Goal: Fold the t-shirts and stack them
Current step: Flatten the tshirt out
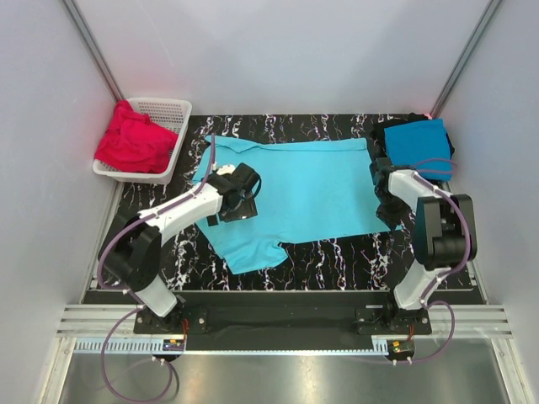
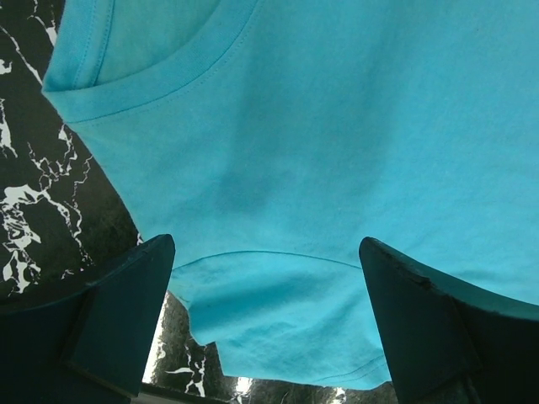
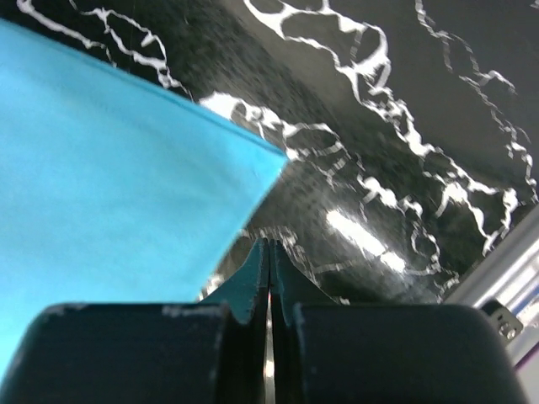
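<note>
Turquoise t-shirt (image 1: 312, 189) lies spread flat mid-frame on the worktop (image 1: 337, 252). Left gripper (image 2: 268, 324) hangs over its left half, arm stretched forward, jaws wide open. Right gripper (image 3: 269, 269) is bent low at the right hem, jaws closed; whether they pinch cloth, I cannot tell.

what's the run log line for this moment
left pincer open over turquoise t-shirt | right pincer shut at its hem | t-shirt spread flat
</note>
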